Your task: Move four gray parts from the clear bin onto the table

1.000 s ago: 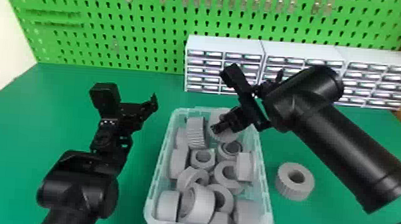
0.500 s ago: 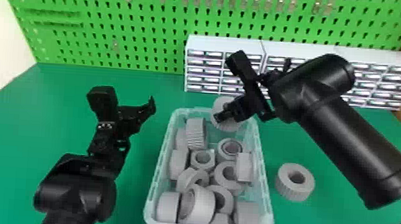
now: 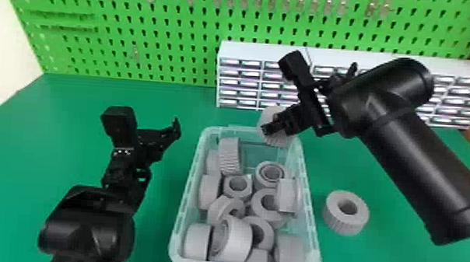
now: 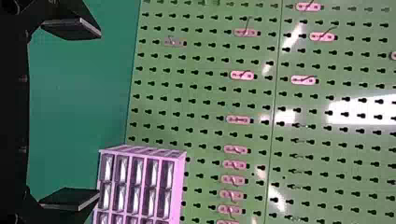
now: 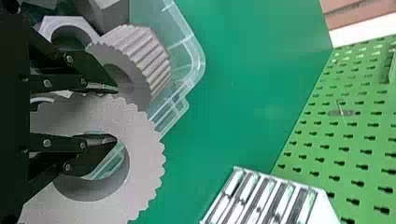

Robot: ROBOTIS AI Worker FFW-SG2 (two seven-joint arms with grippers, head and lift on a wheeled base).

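Note:
My right gripper (image 3: 271, 129) is above the far right corner of the clear bin (image 3: 314, 207), shut on a toothed gray ring (image 3: 280, 140). In the right wrist view, my right gripper (image 5: 112, 114) pinches that gray ring (image 5: 144, 158) across its wall, one finger in the hole and one outside. Several gray parts (image 3: 235, 239) lie jumbled in the bin. One gray part (image 3: 345, 221) rests on the table right of it. Left of the bin, my left gripper (image 3: 167, 134) is parked; in the left wrist view, my left gripper (image 4: 84, 114) stands open and holds nothing.
A white drawer cabinet (image 3: 336, 57) stands along the back of the green table (image 3: 22, 150), behind the bin. A green pegboard (image 3: 154, 30) with small hooks rises behind it.
The right gripper has lifted the toothed ring up and out of the bin's far end, above the rim. My left arm has shifted only slightly.

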